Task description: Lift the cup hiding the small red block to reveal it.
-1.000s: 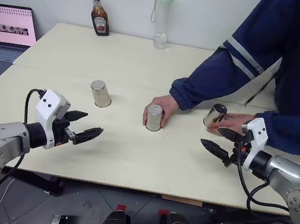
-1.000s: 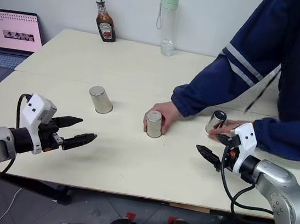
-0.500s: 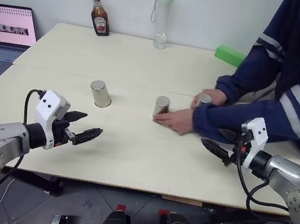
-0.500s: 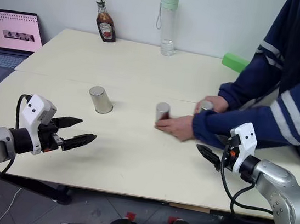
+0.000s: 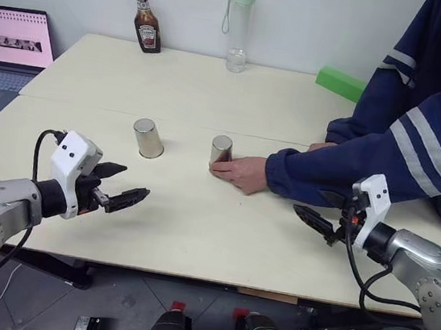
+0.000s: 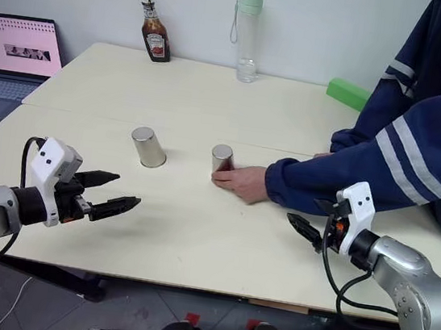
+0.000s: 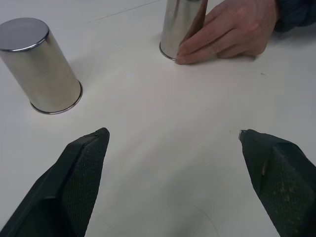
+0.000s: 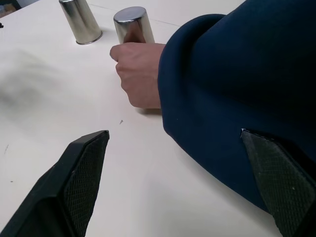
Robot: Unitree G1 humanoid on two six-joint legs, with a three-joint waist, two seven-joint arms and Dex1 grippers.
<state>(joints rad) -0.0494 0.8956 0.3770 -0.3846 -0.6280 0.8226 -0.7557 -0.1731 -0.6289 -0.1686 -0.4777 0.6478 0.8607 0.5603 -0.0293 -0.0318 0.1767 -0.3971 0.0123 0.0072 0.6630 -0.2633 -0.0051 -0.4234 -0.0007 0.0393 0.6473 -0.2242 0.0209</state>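
From the head we look forward and down over the table (image 5: 195, 235) through two eyes sharing nearly one scene; each wrist camera sits low and close, and both catch the person's hand (image 7: 232, 29) on a cup (image 8: 133, 24)

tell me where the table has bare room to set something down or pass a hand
Bare: the wide stretch between the ketchup bottle, the clear bottle and the two cups in view; also the near strip between the left gripper and right gripper. Crowded: around the middle cup, gripped by the person's hand, their sleeves covering the robot's right.
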